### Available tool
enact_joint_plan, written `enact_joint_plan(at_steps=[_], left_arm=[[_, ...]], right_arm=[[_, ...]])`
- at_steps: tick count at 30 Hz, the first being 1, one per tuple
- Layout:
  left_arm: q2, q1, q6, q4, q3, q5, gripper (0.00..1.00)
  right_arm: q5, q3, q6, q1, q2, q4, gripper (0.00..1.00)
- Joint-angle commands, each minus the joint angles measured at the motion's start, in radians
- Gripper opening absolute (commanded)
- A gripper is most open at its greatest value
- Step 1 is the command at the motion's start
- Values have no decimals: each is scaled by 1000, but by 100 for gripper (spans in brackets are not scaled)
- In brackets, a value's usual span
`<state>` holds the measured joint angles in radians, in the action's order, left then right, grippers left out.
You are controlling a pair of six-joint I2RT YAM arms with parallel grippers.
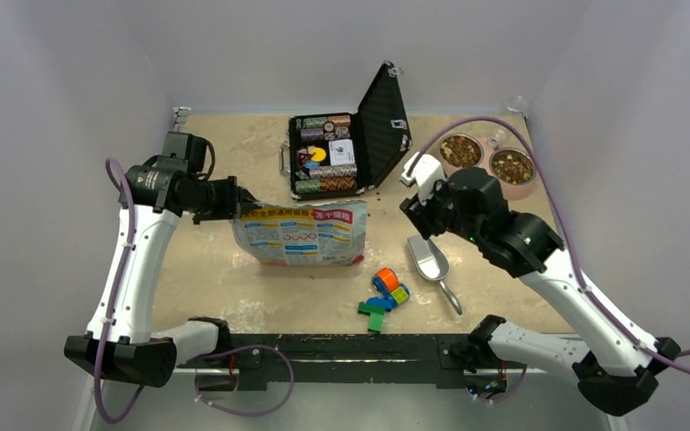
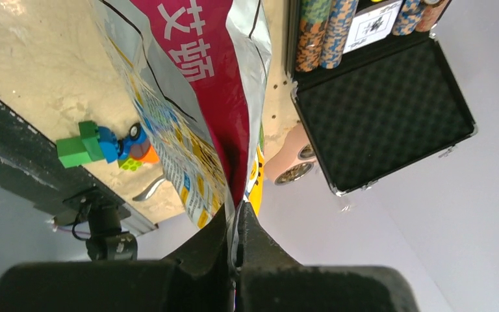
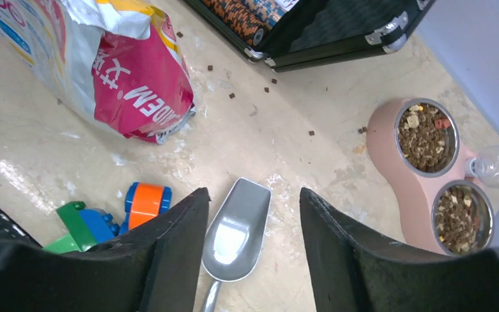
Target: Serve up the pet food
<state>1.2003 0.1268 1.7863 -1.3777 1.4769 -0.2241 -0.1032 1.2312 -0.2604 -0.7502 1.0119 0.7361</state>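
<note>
The pet food (image 1: 461, 149) is brown kibble filling both steel cups of a pink double bowl (image 1: 485, 171) at the back right; it also shows in the right wrist view (image 3: 427, 136). A few pellets (image 3: 232, 95) lie loose on the table. A silver and pink food bag (image 1: 310, 235) stands mid-table. My left gripper (image 1: 238, 205) is shut on the bag's top left edge (image 2: 237, 211). My right gripper (image 1: 416, 215) is open and empty, hovering above the grey metal scoop (image 3: 237, 227), which lies flat on the table (image 1: 429, 260).
An open black case of poker chips (image 1: 332, 153) stands behind the bag. Coloured toy blocks and an orange wheel (image 1: 384, 294) lie near the front edge. A clear plastic piece (image 3: 494, 166) sits beside the bowl. Grey walls close in on three sides.
</note>
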Motion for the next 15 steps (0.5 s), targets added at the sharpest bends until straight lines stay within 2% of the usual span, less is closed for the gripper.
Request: enact_joint_plan(at_steps=[1, 3, 6, 10, 13, 15], left_arm=[[-60, -36, -14, 50, 3, 146, 0], [-67, -35, -16, 67, -8, 129, 1], [-70, -33, -21, 93, -20, 82, 21], [-68, 13, -45, 90, 6, 31, 51], [-69, 95, -32, 82, 24, 12, 67], [-70, 169, 8, 95, 19, 11, 68]], right_arm=[[-31, 20, 127, 8, -68, 65, 59], [59, 1, 160, 8, -76, 35, 60], [207, -33, 191, 6, -75, -37, 63], [321, -79, 178, 6, -63, -202, 68], [407, -55, 147, 7, -4, -279, 69], [451, -20, 126, -1, 55, -296, 71]])
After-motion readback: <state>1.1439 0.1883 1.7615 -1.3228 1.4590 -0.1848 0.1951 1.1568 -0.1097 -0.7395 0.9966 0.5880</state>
